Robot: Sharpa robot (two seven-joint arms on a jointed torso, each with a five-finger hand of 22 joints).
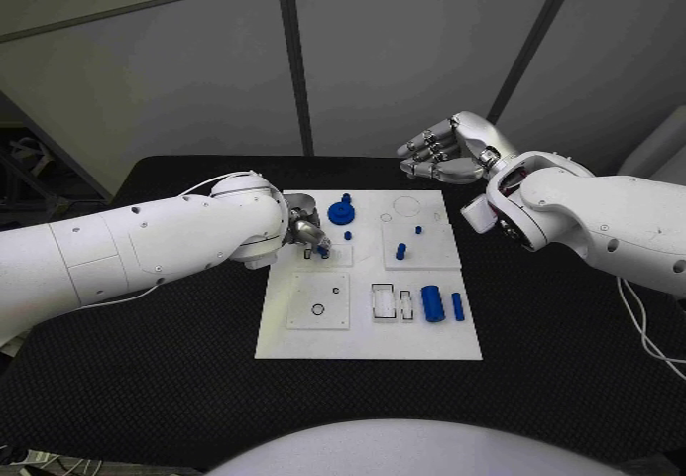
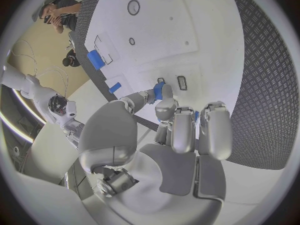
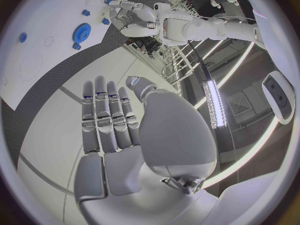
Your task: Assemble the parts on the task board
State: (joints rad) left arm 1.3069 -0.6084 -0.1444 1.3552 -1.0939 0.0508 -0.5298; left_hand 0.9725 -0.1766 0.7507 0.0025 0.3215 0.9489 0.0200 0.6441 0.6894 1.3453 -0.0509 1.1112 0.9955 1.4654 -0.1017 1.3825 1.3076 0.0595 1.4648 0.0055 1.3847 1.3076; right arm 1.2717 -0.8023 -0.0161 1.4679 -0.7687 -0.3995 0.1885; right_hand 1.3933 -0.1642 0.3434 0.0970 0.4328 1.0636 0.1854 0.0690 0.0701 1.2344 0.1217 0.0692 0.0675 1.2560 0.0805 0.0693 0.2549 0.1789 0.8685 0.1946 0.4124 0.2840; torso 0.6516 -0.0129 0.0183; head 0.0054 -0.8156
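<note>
Head view: black textured counter (image 1: 143,397) carries the white flat board (image 1: 369,332). Two blue cylinders (image 1: 430,303) lie side by side near its front right; one blue gear (image 1: 340,212) stands near its far edge. Left hand (image 1: 306,230) is over the board's left side. Right hand (image 1: 446,149) hovers beyond the board.

Left wrist view: left hand pinches a small blue part (image 2: 158,91) just above the board.

Right wrist view: right hand's fingers (image 3: 106,117) are straight, apart, holding nothing.

The task board (image 1: 368,342) lies mid-table (image 1: 171,397), with 2 parts (image 1: 440,303) at its right.
</note>
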